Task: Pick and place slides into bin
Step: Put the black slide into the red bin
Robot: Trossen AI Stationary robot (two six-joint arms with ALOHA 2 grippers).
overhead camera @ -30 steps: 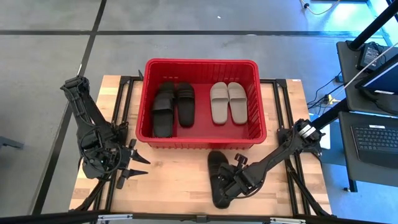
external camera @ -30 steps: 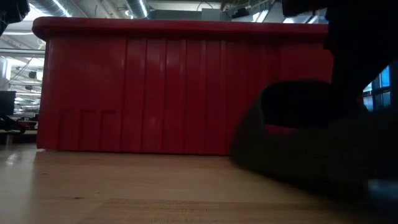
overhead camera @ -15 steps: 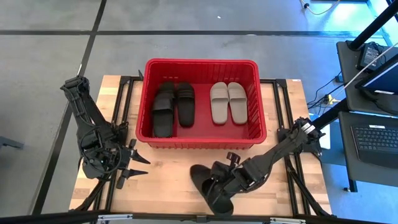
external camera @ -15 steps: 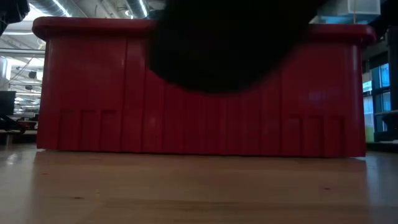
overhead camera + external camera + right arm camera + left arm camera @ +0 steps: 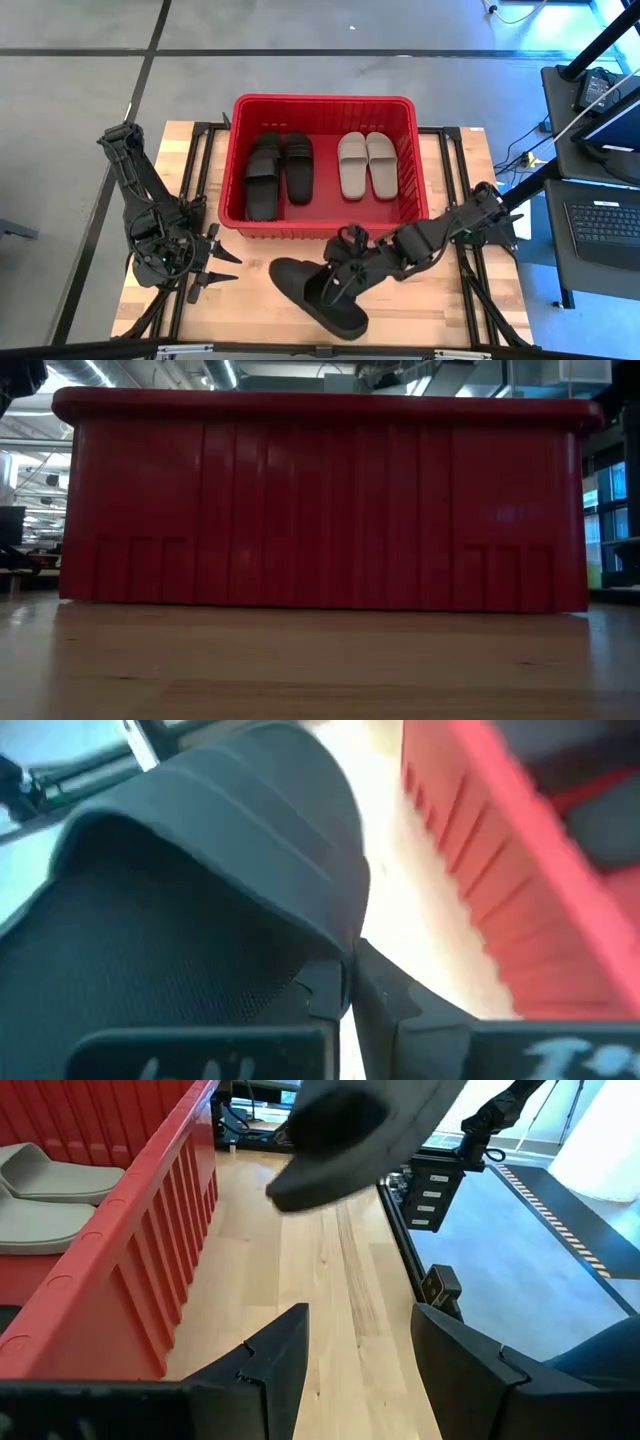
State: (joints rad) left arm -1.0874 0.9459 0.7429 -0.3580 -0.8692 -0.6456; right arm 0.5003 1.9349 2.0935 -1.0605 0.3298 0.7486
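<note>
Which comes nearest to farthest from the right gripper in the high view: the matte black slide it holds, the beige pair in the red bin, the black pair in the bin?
Measured from the right gripper:
1. Matte black foam slide, clamped in it, above the table's front.
2 and 3. Light beige ribbed slide pair, in the right half of the red plastic bin, and black slide pair, in the left half: too close to call.

Light wooden surface (image 5: 270,310) on a dark metal frame (image 5: 205,160). Grey floor (image 5: 80,100) with dark seams beyond its far edge. Keyboard (image 5: 608,222) on a stand past its right edge.
</note>
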